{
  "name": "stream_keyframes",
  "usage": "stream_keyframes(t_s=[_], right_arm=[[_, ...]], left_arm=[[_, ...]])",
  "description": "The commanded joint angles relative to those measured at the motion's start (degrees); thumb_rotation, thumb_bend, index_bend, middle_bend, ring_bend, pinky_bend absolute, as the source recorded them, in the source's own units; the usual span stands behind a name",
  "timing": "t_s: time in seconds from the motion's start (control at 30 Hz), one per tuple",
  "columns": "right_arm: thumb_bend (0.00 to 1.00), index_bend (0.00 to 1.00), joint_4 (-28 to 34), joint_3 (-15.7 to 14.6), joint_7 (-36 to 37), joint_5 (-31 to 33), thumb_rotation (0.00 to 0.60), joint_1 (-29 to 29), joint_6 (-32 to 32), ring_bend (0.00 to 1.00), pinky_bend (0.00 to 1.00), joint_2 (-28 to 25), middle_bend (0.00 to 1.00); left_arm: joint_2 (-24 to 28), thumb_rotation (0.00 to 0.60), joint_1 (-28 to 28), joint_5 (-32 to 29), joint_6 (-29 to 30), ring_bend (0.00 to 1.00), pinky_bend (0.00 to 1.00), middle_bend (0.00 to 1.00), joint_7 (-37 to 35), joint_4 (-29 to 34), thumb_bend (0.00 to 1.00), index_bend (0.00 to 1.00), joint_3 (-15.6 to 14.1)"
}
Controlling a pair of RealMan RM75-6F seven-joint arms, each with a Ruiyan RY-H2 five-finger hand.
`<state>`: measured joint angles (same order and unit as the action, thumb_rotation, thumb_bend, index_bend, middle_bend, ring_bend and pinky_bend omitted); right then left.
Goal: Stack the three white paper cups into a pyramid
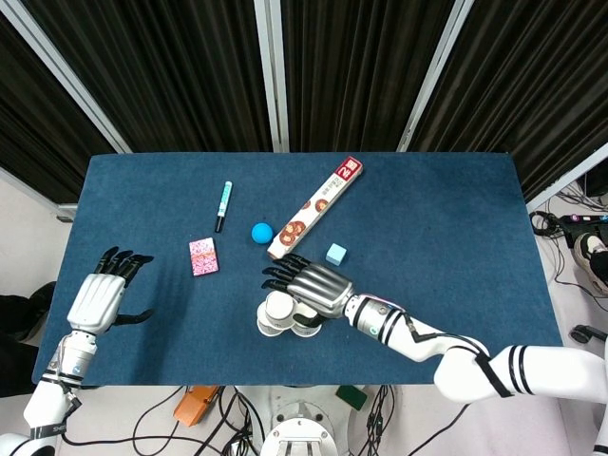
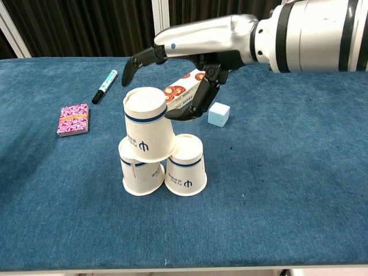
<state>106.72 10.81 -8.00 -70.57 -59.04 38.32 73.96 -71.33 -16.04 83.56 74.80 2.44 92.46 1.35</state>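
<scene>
**Top cup on two base cups**

Head view: right hand [image 1: 312, 285] lay over the cups [image 1: 285, 316] near the table's [image 1: 446, 218] front edge. Left hand [image 1: 99, 296] lay apart, fingers spread, holding nothing.

Chest view: top cup [image 2: 147, 125] sat tilted on both base cups [image 2: 164, 168]; right hand's fingers [image 2: 133, 64] arched above it, spread, not gripping.

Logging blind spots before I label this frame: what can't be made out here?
- Head view: right hand covers part of the base cups; how they sit is hidden.
- Chest view: whether the right hand's fingers touch the top cup; its thumb lies beside the cup.
- Chest view: left hand outside the frame.
- Both views: print on the long box too small.
</scene>
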Motion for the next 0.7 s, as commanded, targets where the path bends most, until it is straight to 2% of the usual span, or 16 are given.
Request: stream_keyframes(t_s=[0.03, 0.17, 0.33, 0.43, 0.57, 0.7], right_arm=[[0.53, 0.15, 1.1, 0.2, 0.9, -1.2, 0.6, 1.3, 2.2, 0.0, 0.07, -1.4, 0.14], [0.53, 0.09, 2.3, -0.7, 0.3, -3.4, 0.6, 5.6, 8.6, 0.0, 0.07, -5.4, 0.14], [0.48, 0.04, 3.7, -4.6, -4.5, -5.5, 0.6, 15.6, 22.0, 0.0, 0.07, -11.3, 0.13], [0.44, 0.0, 4.2, -7.3, -4.8, -7.1, 0.6, 21.9, 29.3, 0.0, 0.05, -14.0, 0.1], [0.4, 0.0, 2.5, -11.5, -0.1, -9.9, 0.6, 31.7, 39.3, 0.0, 0.03, -16.5, 0.05], [0.37, 0.0, -1.4, -14.7, 5.9, -11.9, 0.6, 39.4, 45.8, 0.0, 0.02, -16.8, 0.02]], left_arm=[[0.2, 0.6, 0.1, 0.0, 0.2, 0.11, 0.0, 0.19, -0.1, 0.0, 0.14, 0.17, 0.1], [1.0, 0.6, 0.6, -0.3, 0.9, 0.11, 0.0, 0.19, -0.6, -0.4, 0.14, 0.17, 0.4], [2.7, 0.6, 1.8, -1.0, 2.3, 0.11, 0.0, 0.19, -1.2, -1.8, 0.14, 0.17, 0.8], [3.5, 0.6, 2.7, -1.5, 3.5, 0.11, 0.0, 0.19, -1.9, -2.5, 0.14, 0.17, 0.9], [4.0, 0.6, 4.8, -1.5, 6.2, 0.11, 0.0, 0.19, -3.9, -4.0, 0.14, 0.17, 0.8], [3.7, 0.6, 7.0, -1.6, 8.3, 0.11, 0.0, 0.19, -5.5, -5.7, 0.14, 0.17, 0.3]])
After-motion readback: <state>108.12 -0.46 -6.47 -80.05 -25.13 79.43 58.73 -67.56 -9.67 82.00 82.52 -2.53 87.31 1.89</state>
